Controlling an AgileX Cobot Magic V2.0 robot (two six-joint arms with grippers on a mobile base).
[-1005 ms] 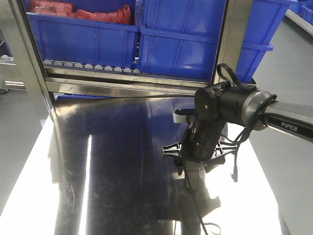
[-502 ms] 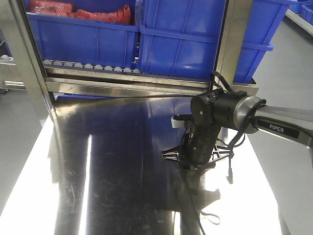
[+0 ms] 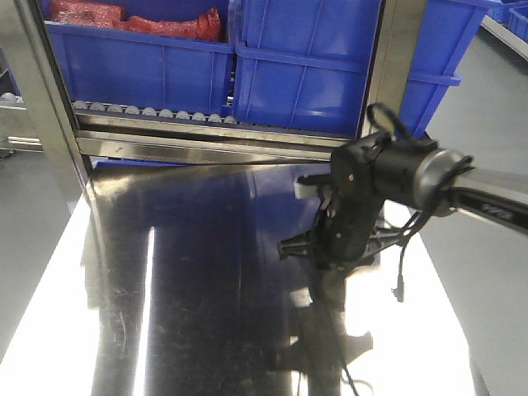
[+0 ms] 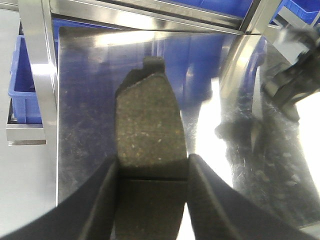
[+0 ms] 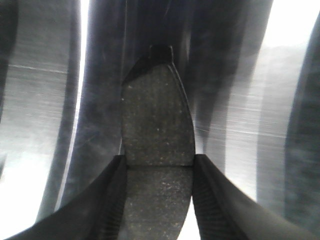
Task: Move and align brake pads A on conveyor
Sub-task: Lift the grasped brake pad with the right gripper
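Each wrist view shows one brake pad A, speckled dark grey with a thin groove across its face. In the left wrist view the pad stands out ahead of my left gripper, which is shut on its near half above the shiny steel tabletop. My right gripper is shut the same way on a second pad. In the front view the right gripper points down over the right part of the tabletop, and I cannot make out its pad there. The conveyor is out of view.
Blue bins stand on a rack behind the tabletop, one holding red bags. A roller rail and steel frame posts bound the far edge. The right arm shows blurred at the left wrist view's right edge.
The right arm first moved down and left, then swung right and rose a little, its wrist turning. It has stayed over the right side of the tabletop.
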